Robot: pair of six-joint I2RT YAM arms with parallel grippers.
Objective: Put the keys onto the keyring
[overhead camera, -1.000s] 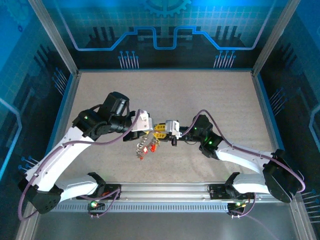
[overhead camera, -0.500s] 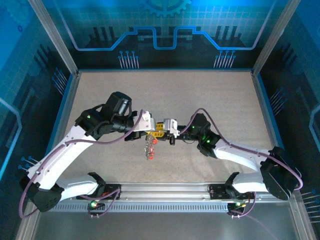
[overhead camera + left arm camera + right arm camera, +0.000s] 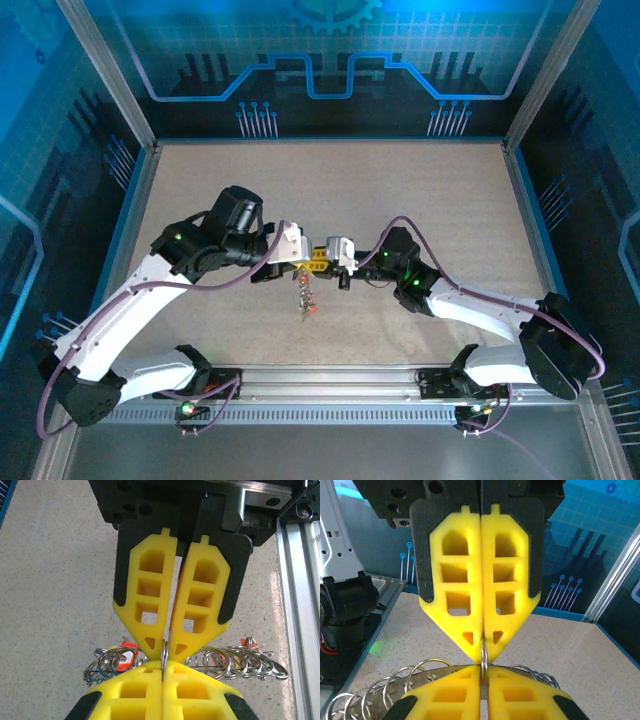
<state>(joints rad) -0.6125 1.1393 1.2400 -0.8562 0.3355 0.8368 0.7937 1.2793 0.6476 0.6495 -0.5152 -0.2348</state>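
Note:
My left gripper (image 3: 308, 262) and right gripper (image 3: 328, 266) meet tip to tip above the middle of the table. Both are shut on the thin silvery keyring (image 3: 163, 656), which stands edge-on between the two pairs of yellow fingertips. In the right wrist view the same keyring (image 3: 483, 661) is pinched between my right gripper (image 3: 483, 676) below and the left gripper (image 3: 483, 650) above. A bunch of silvery rings and keys (image 3: 304, 296) with red tags (image 3: 128, 651) hangs under the grippers. More rings (image 3: 242, 662) fan out to the right behind the fingers.
Speckled beige table (image 3: 420, 190) lies all round, bounded by a metal rail (image 3: 330, 380) at the near edge and blue walls (image 3: 330, 80) at the back and sides. A curved flat metal strip (image 3: 430, 672) carrying rings lies behind my right fingers.
The right gripper has closed onto the keyring. The hanging bunch, splayed toward the left a second ago, now hangs straight down in a narrow cluster. Both arms shifted slightly.

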